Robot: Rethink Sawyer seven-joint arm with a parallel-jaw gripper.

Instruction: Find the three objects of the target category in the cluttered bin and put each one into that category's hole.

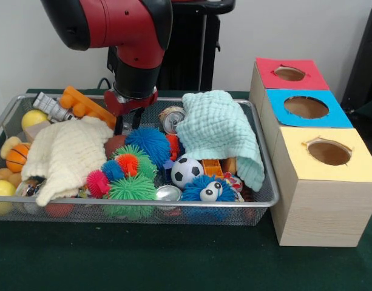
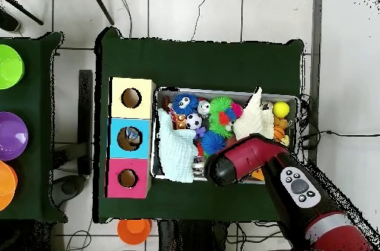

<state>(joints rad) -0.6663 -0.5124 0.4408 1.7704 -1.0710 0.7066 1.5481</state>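
Note:
A wire bin (image 1: 267, 182) holds a heap of toys: a blue spiky ball (image 1: 152, 142), a green spiky ball (image 1: 132, 188), a pink one (image 1: 98, 182), a soccer ball (image 1: 187, 171), a can (image 1: 172, 118) and a brown ball (image 1: 114, 144). My gripper (image 1: 130, 123) hangs low over the bin's back middle, just above the brown ball and the blue spiky ball. Its fingers stand apart with nothing between them. Three boxes with holes stand beside the bin: red (image 1: 289, 74), blue (image 1: 306, 107), yellow (image 1: 329, 153). In the overhead view the arm (image 2: 252, 159) hides the gripper.
A cream cloth (image 1: 67, 154) covers the bin's left part and a mint cloth (image 1: 222, 136) drapes its right part. An orange toy (image 1: 85, 104), a yellow ball (image 1: 33, 118) and a small basketball (image 1: 17, 157) lie at the left. Coloured bowls (image 2: 7, 66) sit on a separate table.

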